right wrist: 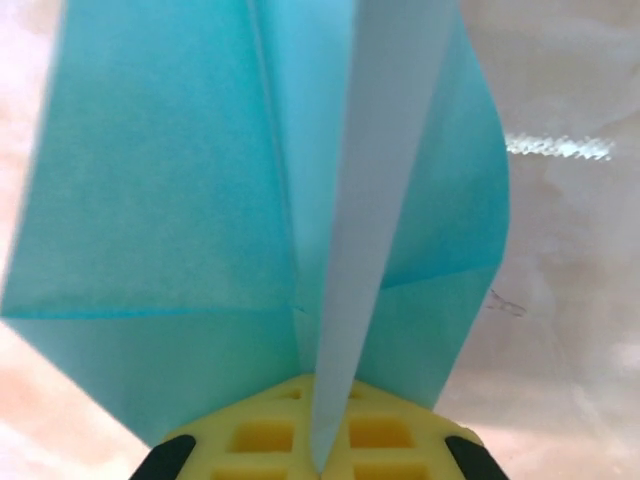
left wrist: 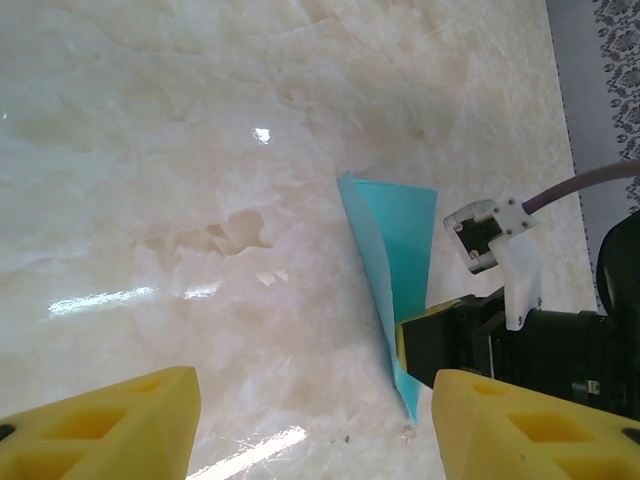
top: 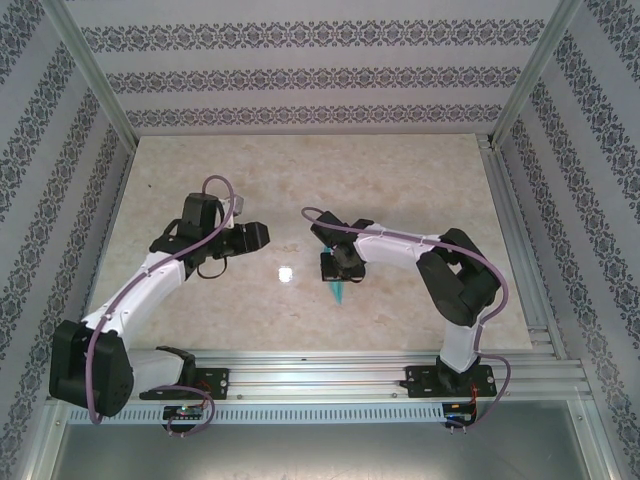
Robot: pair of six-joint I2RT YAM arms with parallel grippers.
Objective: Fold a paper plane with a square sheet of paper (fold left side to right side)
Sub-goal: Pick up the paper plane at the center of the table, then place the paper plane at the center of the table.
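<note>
**Right jaws.** Closed on the plane point(top: 338, 291). In the right wrist view the two yellow pads point(right wrist: 270, 437) clamp the plane's central folded ridge between them. Creased turquoise layers fan out to both sides beyond the pads.

**Plane position.** The plane is held near the middle of the bench point(top: 300, 170), slightly right of centre and somewhat closer to the near edge than to the far edge. In the top view it shows as a slim turquoise sliver just on the near-edge side of the right jaws. In the left wrist view the plane point(left wrist: 392, 250) stands on edge and tapers from a broad end to a sharp point. The black body point(left wrist: 540, 350) of the right jaws grips it partway along, closer to the point. Whether the point touches the bench cannot be told.

**Left jaws.** Wide apart, holding nothing. The yellow pads point(left wrist: 100, 425) sit at the lower corners of the left wrist view, with bare bench between them. In the top view the left jaws are left of centre, facing the plane and apart from it.

**Arms.** The left arm point(top: 150, 280) reaches in from the near left corner. The right arm point(top: 455, 280) reaches in from the near right side and bends back toward the centre.
</note>
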